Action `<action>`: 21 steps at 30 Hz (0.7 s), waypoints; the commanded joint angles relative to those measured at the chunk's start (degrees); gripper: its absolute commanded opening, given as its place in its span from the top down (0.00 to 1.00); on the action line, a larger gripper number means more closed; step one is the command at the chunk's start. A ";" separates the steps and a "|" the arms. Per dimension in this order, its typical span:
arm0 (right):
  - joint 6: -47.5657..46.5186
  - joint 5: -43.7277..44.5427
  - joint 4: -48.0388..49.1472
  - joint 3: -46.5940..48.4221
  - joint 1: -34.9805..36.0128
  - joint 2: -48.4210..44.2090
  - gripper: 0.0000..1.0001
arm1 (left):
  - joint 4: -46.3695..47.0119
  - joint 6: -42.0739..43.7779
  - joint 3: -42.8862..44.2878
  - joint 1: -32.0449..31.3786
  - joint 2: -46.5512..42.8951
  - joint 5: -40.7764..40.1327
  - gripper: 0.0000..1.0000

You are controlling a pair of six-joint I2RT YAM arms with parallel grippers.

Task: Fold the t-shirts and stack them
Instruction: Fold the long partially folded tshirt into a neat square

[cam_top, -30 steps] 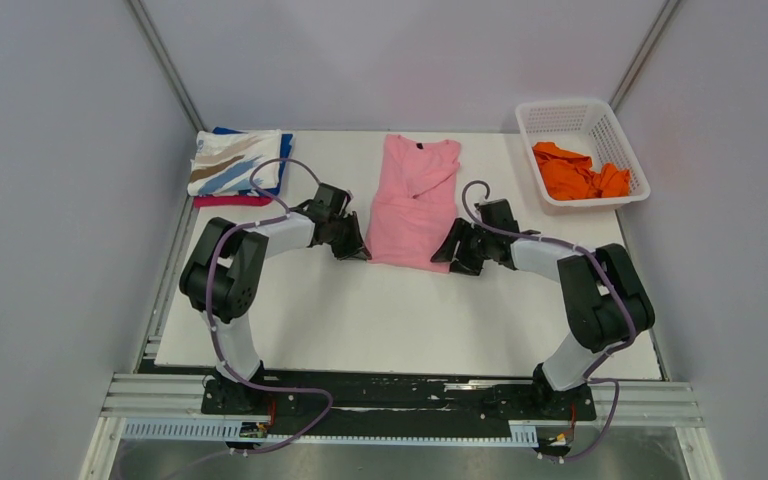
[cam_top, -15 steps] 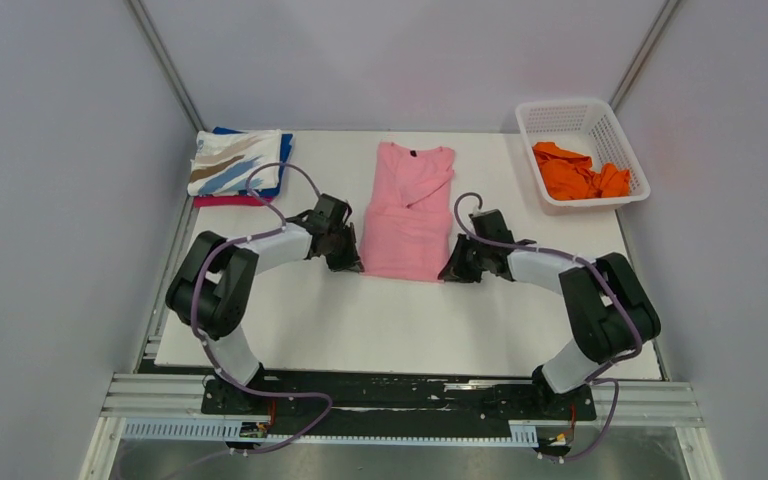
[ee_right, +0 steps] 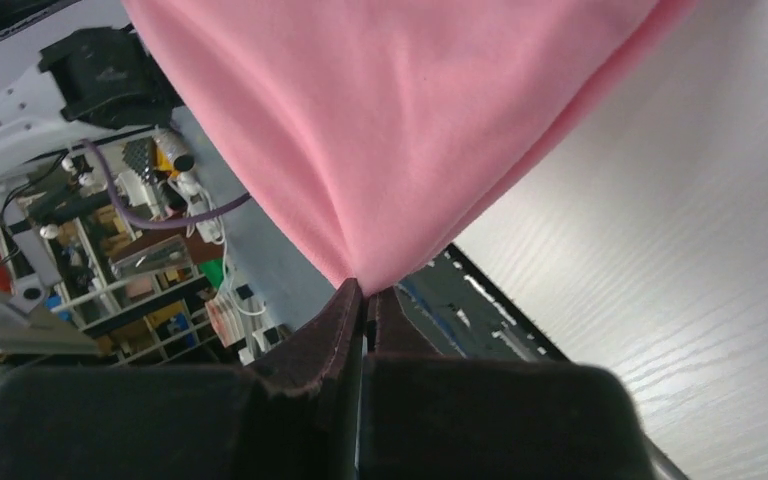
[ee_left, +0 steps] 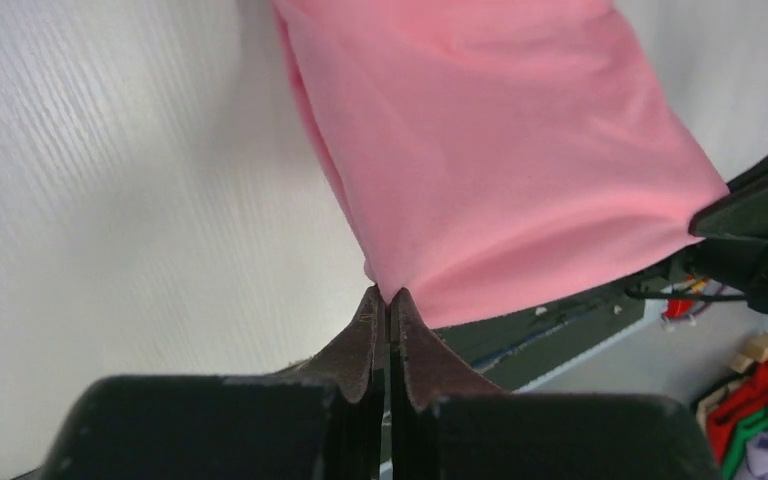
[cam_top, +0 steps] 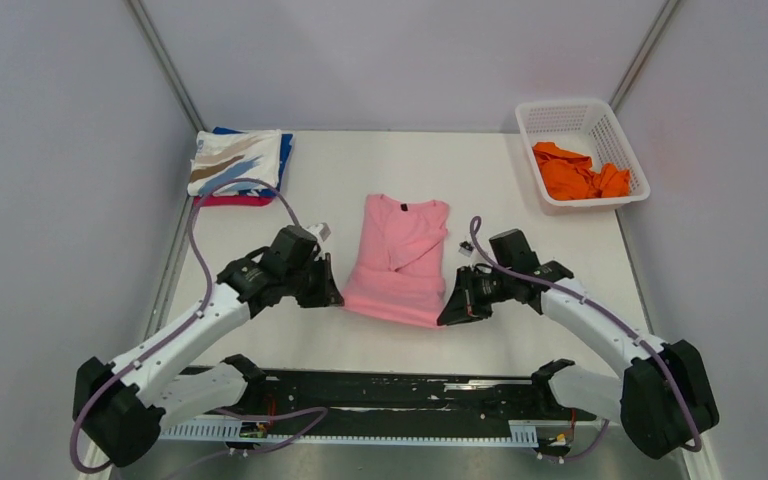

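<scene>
A light pink t-shirt (cam_top: 398, 260), its sleeves folded in, hangs lifted between my two grippers over the middle of the table. My left gripper (cam_top: 335, 298) is shut on its near left hem corner (ee_left: 388, 290). The near right hem corner (ee_right: 360, 280) is pinched in my right gripper (cam_top: 447, 315), also shut. The collar end points toward the far side. In the basket lies an orange t-shirt (cam_top: 578, 172). A folded stack (cam_top: 235, 163) sits at the far left, a white shirt with blue and tan streaks on top, with blue and magenta edges showing beneath.
The white lattice basket (cam_top: 625, 140) stands at the far right corner of the white table (cam_top: 520, 330). A black rail (cam_top: 400, 385) runs along the near edge under the arms. Grey walls close in both sides.
Both arms have pulled back toward the near edge, dragging and lifting the pink t-shirt with them. The right gripper closed on its hem corner.
</scene>
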 commanded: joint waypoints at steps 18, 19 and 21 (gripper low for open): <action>-7.03 -12.19 2.06 20.42 -14.86 10.23 1.00 | 8.64 3.91 19.24 6.55 9.15 -10.51 1.00; -6.83 -12.70 2.40 21.05 -15.65 11.44 1.00 | 9.58 4.13 20.76 7.30 11.48 -10.11 1.00; -6.54 -13.57 3.62 22.19 -16.93 13.90 1.00 | 9.93 5.04 23.22 8.37 15.21 -9.89 1.00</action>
